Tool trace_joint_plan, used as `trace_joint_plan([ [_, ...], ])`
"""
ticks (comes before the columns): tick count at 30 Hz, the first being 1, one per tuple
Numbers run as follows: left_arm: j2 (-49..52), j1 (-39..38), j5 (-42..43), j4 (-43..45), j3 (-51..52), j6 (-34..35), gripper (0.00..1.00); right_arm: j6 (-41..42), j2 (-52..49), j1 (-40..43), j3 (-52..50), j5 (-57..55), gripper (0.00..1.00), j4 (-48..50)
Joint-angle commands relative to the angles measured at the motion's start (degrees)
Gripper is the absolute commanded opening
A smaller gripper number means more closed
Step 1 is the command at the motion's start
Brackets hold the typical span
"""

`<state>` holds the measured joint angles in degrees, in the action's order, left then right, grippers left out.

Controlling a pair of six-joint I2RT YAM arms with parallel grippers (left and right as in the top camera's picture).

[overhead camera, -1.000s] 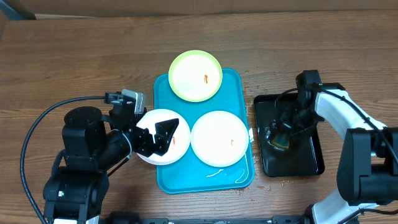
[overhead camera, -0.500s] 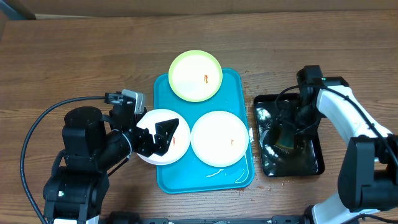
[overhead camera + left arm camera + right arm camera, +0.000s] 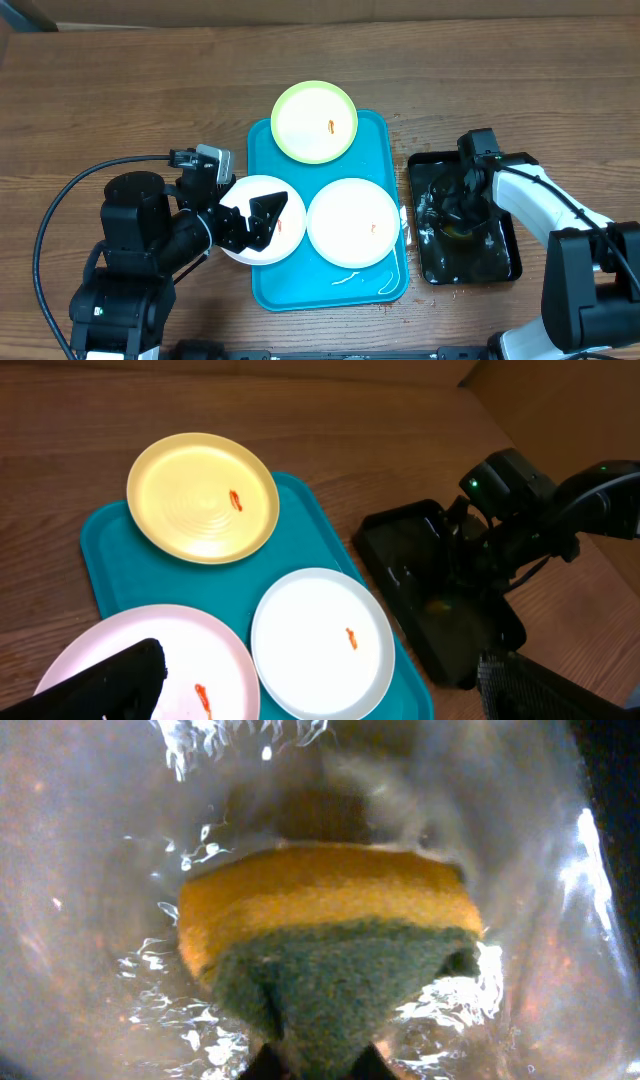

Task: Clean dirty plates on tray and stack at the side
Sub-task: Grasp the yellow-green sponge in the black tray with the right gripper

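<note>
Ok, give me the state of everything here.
Green-rimmed plate: smeared, overhanging far edge of the tray.
Left white plate: smeared, overhanging its left edge.
Middle white plate: smeared, fully on it.
Sponge: wet, in the black tray.
Left gripper: jaws wide open.
Right gripper: jaws shut on sponge.

Overhead straight down on the whole tabletop [image 3: 120, 90], left wrist slanting across tray [image 3: 105, 560] and black tray [image 3: 400, 545], both shared overhead, right wrist tight on a sponge [image 3: 320, 940].
</note>
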<state>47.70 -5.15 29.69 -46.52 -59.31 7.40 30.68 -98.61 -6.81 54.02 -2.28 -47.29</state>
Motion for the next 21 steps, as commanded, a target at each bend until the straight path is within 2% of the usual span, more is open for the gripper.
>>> trace_joint_plan([
  [1,-0.1,0.3,-0.3,0.0,-1.2,0.3,1.0,-1.1,-1.3,-0.2,0.2,3.1,0.04,-0.7],
  [5,-0.1,0.3,-0.3,0.0,-1.2,0.3,1.0,-3.4,-0.6,-0.2,5.4,3.2,0.06,-6.3],
  [6,-0.1,0.3,-0.3,0.0,-1.2,0.3,1.0,-4.2,-0.3,-0.2,7.2,3.2,0.16,-8.3],
  [8,-0.1,0.3,-0.3,0.0,-1.2,0.3,1.0,-5.5,0.3,-0.2,10.6,3.1,0.46,-12.1],
  [10,-0.1,0.3,-0.3,0.0,-1.2,0.3,1.0,-5.4,0.3,-0.2,13.0,2.7,0.7,-15.8],
  [12,-0.1,0.3,-0.3,0.0,-1.2,0.3,1.0,-5.4,0.3,-0.2,13.5,2.8,0.8,-17.7],
  [16,-0.1,0.3,-0.3,0.0,-1.2,0.3,1.0,-5.1,0.2,-0.3,12.1,4.3,0.82,-20.0],
  [21,-0.1,0.3,-0.3,0.0,-1.2,0.3,1.0,-3.2,0.2,-0.3,5.5,5.7,0.63,-15.8],
])
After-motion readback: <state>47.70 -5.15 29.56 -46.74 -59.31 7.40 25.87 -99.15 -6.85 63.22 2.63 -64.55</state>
